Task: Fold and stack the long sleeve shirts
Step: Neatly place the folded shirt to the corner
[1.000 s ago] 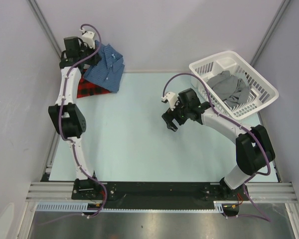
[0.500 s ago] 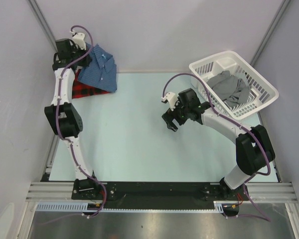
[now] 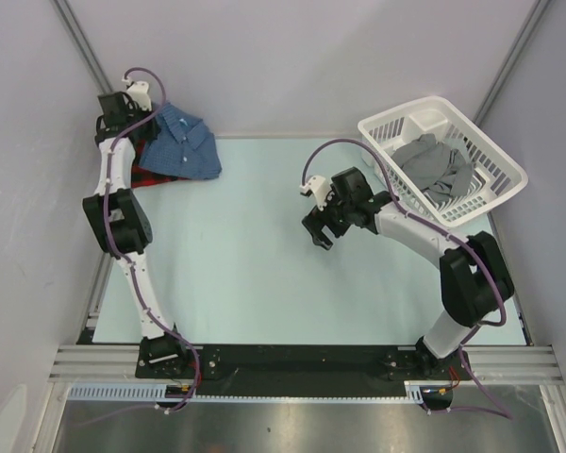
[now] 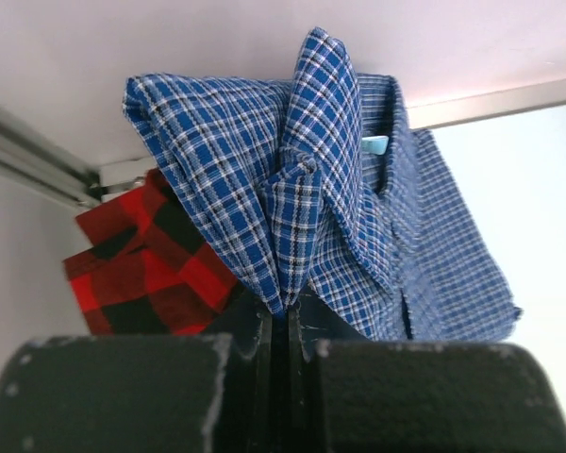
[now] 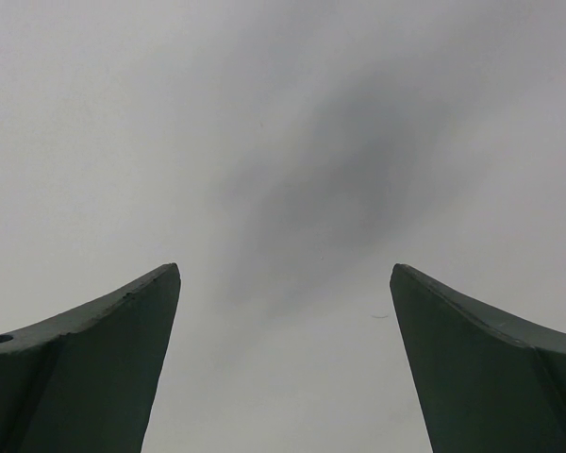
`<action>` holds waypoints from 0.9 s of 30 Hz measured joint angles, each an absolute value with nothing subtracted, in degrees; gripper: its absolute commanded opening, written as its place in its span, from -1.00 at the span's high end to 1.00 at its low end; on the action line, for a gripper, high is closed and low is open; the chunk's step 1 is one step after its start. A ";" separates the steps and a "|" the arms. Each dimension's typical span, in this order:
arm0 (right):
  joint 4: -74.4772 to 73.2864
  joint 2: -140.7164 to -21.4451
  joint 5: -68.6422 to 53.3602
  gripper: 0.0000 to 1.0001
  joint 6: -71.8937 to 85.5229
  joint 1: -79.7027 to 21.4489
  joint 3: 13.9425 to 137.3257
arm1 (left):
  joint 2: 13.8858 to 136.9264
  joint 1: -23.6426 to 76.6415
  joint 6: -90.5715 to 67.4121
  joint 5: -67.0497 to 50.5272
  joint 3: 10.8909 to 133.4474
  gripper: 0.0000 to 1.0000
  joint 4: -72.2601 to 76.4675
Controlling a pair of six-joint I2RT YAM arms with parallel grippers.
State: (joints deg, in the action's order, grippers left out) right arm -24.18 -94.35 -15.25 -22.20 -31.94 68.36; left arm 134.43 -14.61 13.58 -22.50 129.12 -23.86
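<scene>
The only label in view is a small pale blue tag inside the collar of the blue checked shirt, and it is too small to read. That shirt lies folded at the table's far edge, well to the left of the white laundry basket, at the opposite far corner. Seen from above, its long axis runs on a slant. One end is lifted at the corner farthest from the basket, and the other end rests flat and points toward the basket side and slightly toward the near edge. In the left wrist view the collar sits on the wall side, and the body spreads away from it over the table. The blue shirt lies on top of the red-and-black plaid shirt, which shows only as a strip along the side away from the basket. How the plaid shirt is oriented cannot be made out. The left gripper has its fingers pressed together on a pinched fold of the blue shirt, which stands up from them in a narrow ridge. The right gripper hangs over bare table just left of the basket and a little nearer the arm bases. It holds nothing, and its fingers are spread wide in the right wrist view. A crumpled grey cloth lies inside the basket.
</scene>
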 measured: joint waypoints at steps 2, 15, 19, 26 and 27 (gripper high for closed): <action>-24.23 -95.29 -15.11 -0.99 -22.22 -32.34 68.99 | 134.85 -15.53 13.63 -22.59 129.12 0.99 -22.85; -24.03 -100.53 -14.17 -0.99 -22.59 -33.65 74.65 | 139.65 -16.97 18.04 -20.67 129.12 -0.68 -16.19; -23.94 -100.53 -13.89 -0.99 -22.61 -33.54 74.72 | 139.24 -17.06 14.94 -16.19 129.12 -0.99 -14.85; -23.27 -99.98 -13.93 -0.99 -22.61 -31.42 74.70 | 128.14 -17.06 10.07 -9.43 122.96 -0.99 -15.55; -23.22 -99.66 -13.93 -0.99 -22.61 -30.83 74.67 | 126.34 -17.06 10.02 -9.37 122.78 -0.99 -16.19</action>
